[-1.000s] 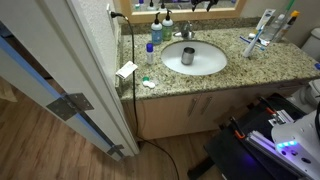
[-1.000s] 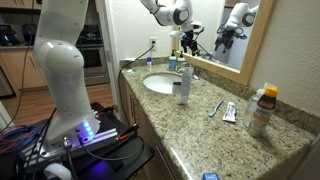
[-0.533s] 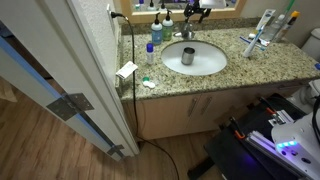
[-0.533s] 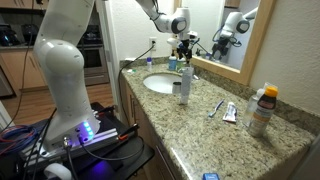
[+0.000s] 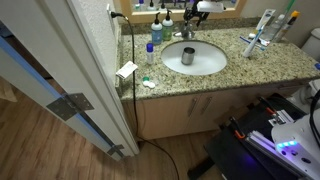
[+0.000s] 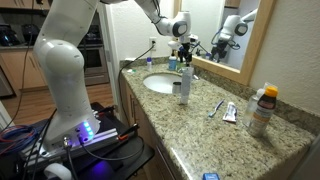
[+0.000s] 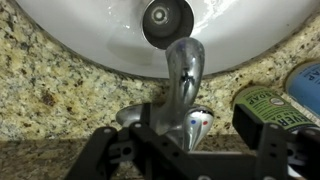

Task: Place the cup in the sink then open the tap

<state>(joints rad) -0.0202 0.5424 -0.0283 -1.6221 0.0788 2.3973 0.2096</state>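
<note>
Exterior view: cup (image 5: pixel 188 56) stands upright inside the sink (image 5: pixel 212 62), on the bare white basin near its middle, so the placing step reads as done. Gripper (image 5: pixel 190 14) hangs above the back rim, over the tap (image 5: pixel 187 31). Bottles stand just beside the basin on the granite countertop (image 5: pixel 270 65). Jaw state is not readable at this scale. Exterior view from the counter's end: gripper (image 6: pixel 186 47) points down at the tap (image 6: pixel 177 63), behind the sink (image 6: pixel 152 85). A clear bottle (image 6: pixel 184 86) stands at the basin's near rim. The cup is made out just behind it, in the basin. Wrist view: the chrome tap (image 7: pixel 182 75) runs from its base toward the basin, spout end over the white bowl (image 7: pixel 80 35). The dark round cup (image 7: pixel 167 20) sits just beyond the spout. Gripper (image 7: pixel 188 152) is spread wide and holds nothing, one finger (image 7: pixel 103 150) on each side of the tap base. Two small side handles flank the spout, and the one with coloured marks (image 7: pixel 199 121) lies between the fingers. A green-labelled container (image 7: pixel 272 110) stands close beside the far finger. Judgement: the tap is rigid, fixed, polished metal, so likely slippery. The handles are short and low, giving little purchase. Best hold is across one handle's lever, squarely, and then turn it. A glancing grip could slide off, or the outer finger could knock the container.
</note>
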